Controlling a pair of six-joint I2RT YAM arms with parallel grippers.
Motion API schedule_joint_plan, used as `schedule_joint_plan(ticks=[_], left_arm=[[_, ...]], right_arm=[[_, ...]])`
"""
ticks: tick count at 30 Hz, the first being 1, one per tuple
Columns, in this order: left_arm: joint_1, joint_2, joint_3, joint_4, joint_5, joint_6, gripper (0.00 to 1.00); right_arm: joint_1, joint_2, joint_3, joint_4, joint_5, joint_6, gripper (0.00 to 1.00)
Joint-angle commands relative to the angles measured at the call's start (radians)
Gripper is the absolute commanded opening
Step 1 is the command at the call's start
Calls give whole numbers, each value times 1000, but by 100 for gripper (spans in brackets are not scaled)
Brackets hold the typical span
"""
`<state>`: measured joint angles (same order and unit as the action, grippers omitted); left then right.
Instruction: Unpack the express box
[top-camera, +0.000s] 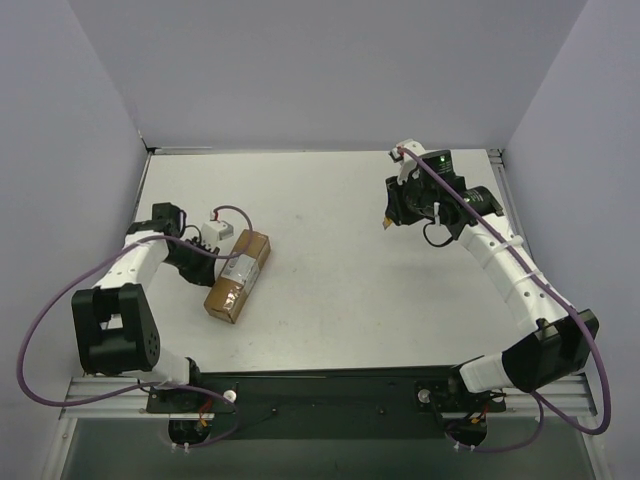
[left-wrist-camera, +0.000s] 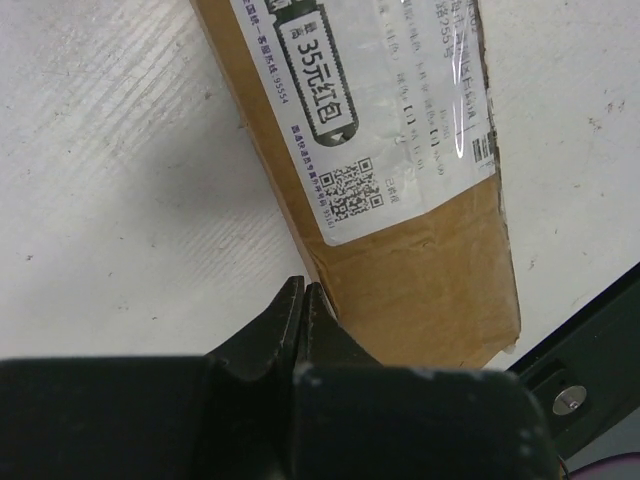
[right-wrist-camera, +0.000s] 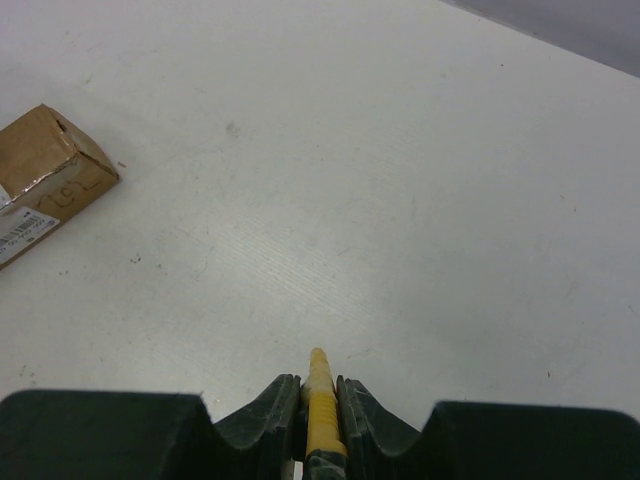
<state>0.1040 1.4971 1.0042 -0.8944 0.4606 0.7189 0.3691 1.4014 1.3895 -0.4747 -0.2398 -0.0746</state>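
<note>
The express box, brown card with a white label and tape strip on top, lies closed on the table's left side; it also shows in the left wrist view and at the left edge of the right wrist view. My left gripper is shut and empty, its tips against the box's long side edge. My right gripper is held above the table at the right rear, shut on the yellow utility knife, which pokes out between the fingers.
The white table is walled by grey panels on three sides. A black rail with both arm bases runs along the near edge; it shows in the left wrist view close to the box's near end.
</note>
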Motion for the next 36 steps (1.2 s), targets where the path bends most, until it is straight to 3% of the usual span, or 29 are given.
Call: schedule_joint_plan(ticks=[1,5,11,17,23,36], left_arm=[[-4,-44,11,-14,1,-24,0],[16,-73,23,5,-54,-90,0],[80,-167,63,-31,56,-99,0],[66,-216,77,-6,112,-206,20],[57,-170,50,-28,50,-240,20],[49,-155,-22,-38,177,-153,22]], right_arm=[[11,-30,-7,8,8,-10,0],[11,-39,-20,8,13,-11,0],[11,-39,-37,15,8,-10,0],[11,-36,-43,33,11,4,0],[13,-42,-50,54,63,15,0],[14,-33,-66,50,34,25,0]])
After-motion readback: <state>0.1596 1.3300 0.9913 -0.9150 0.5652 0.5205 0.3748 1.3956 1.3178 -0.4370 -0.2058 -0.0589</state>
